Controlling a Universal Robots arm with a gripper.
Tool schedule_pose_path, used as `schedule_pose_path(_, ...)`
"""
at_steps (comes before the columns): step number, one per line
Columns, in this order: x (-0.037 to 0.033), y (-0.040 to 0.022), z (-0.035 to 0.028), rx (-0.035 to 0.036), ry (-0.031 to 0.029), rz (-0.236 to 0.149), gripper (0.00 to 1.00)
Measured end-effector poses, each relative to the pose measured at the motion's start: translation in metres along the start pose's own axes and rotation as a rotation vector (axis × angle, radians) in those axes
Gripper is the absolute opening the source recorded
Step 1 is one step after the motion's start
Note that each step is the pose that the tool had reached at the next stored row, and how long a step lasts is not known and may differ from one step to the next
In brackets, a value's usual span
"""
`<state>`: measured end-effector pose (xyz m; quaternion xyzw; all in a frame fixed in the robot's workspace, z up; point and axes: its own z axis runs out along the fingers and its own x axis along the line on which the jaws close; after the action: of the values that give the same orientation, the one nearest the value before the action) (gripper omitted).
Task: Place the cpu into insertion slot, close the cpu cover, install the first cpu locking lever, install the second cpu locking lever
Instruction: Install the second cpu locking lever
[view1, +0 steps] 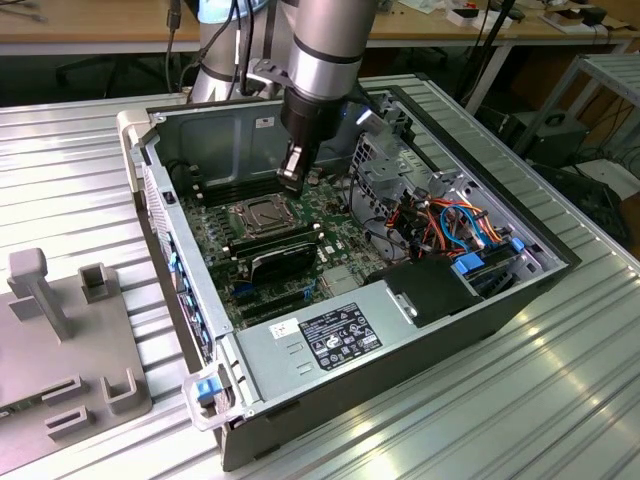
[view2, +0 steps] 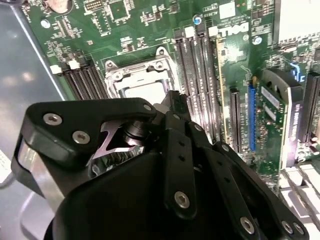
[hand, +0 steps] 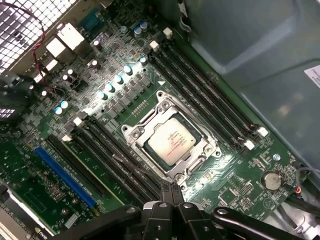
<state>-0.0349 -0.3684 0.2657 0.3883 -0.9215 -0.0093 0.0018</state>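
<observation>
The cpu (hand: 172, 141), a silver-grey square chip, lies flat in the insertion slot, whose pin field is hidden beneath it. The cpu cover (hand: 141, 126), a metal frame, lies down around the chip. My gripper (hand: 170, 187) hangs shut a little above the board, just beside the socket's edge, with nothing between its fingers. In the second wrist view the gripper (view2: 175, 98) overlaps one side of the cover (view2: 135, 75) and the cpu (view2: 142, 91). In the exterior view the gripper (view1: 290, 183) hovers just above the socket (view1: 258, 216). I cannot tell how the locking levers stand.
Long black memory slots (hand: 200, 92) flank the socket on two sides. A black finned block (view1: 283, 258), a power supply (view1: 350, 330) and a drive cage with cables (view1: 455, 225) fill the case. A grey fixture (view1: 60, 340) stands on the exterior view's left.
</observation>
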Motion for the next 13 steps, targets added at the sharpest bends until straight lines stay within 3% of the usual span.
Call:
schedule_pose_path(6,0.0002,0.0,0.0,0.0008,0.0036,-0.125,0.11)
schedule_pose_path(13,0.0001,0.0,0.0015,-0.0007,0.0074,-0.299,0.11)
